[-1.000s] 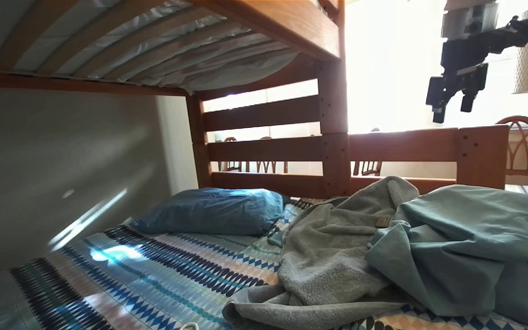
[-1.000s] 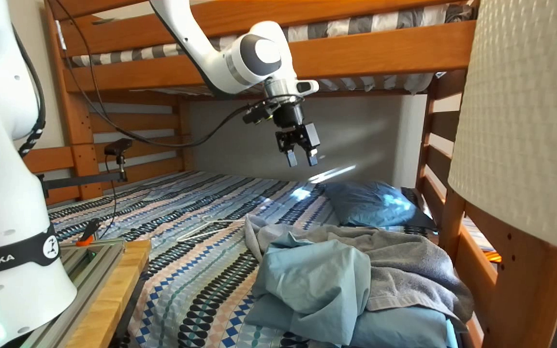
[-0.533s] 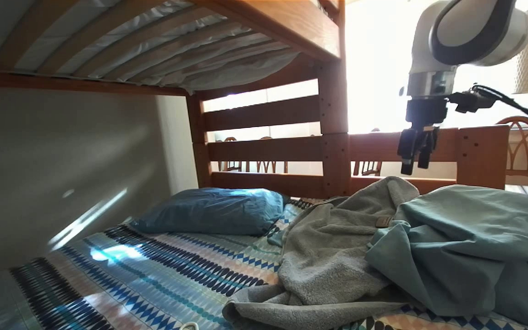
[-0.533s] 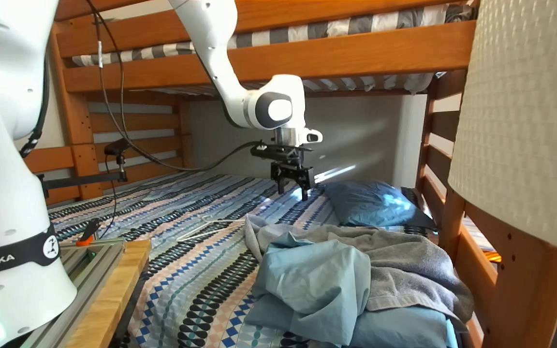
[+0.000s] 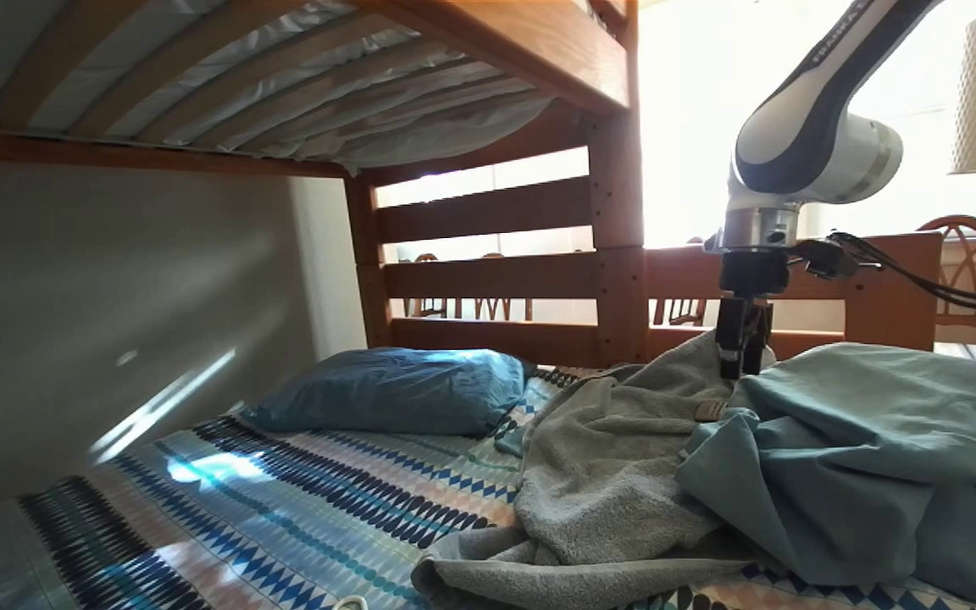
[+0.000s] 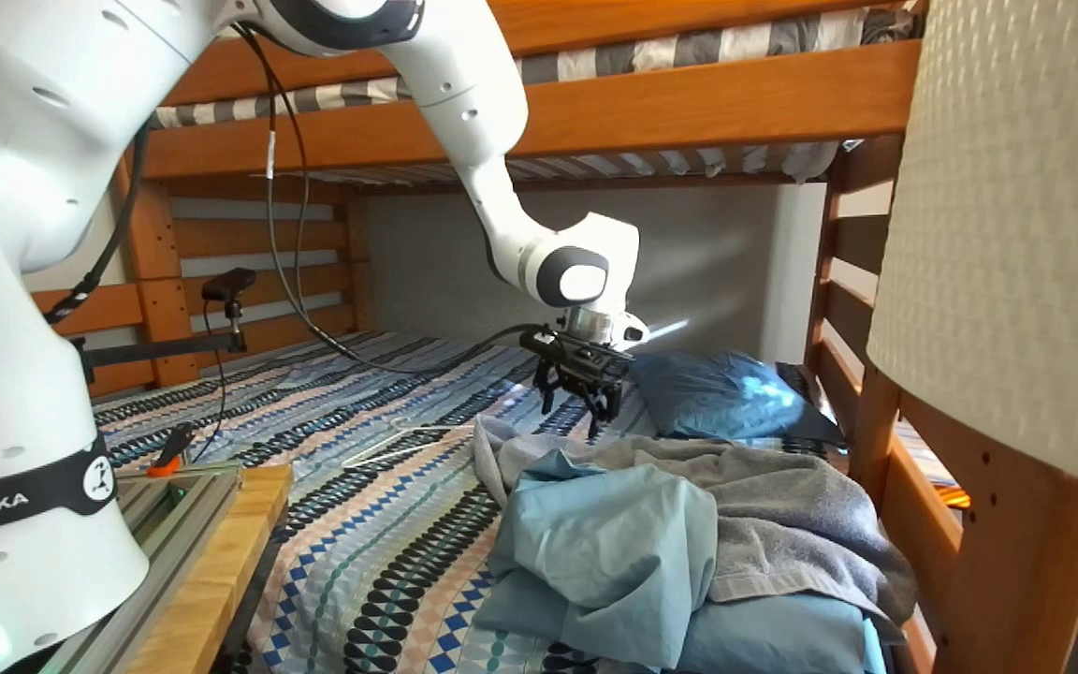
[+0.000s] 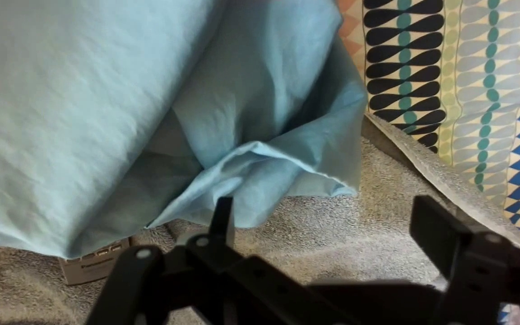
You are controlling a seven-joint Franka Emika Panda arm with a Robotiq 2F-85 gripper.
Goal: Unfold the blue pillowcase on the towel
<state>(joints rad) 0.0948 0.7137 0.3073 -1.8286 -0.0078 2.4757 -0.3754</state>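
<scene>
The blue pillowcase (image 5: 861, 440) lies crumpled in a heap partly on the grey towel (image 5: 623, 474). Both also show in an exterior view, the pillowcase (image 6: 609, 538) in front of the rumpled towel (image 6: 782, 515). My gripper (image 5: 740, 368) points down beside the heap; it also shows in an exterior view (image 6: 572, 421). In the wrist view the jaws (image 7: 323, 203) are wide apart with nothing between them. Bare towel (image 7: 300, 239) shows below the gap. The left finger overlaps a folded edge of the pillowcase (image 7: 242, 104); whether they touch, I cannot tell.
A plump blue pillow (image 5: 403, 390) lies on the striped bed cover (image 5: 302, 517). A white hanger (image 6: 408, 442) lies on the bed. The upper bunk rail (image 6: 689, 112) is above, and a lampshade (image 6: 1007, 234) stands close to a camera.
The gripper has come down steadily from high above the bed to near the towel and pillowcase, and its wrist has turned. The cloths have not moved.
</scene>
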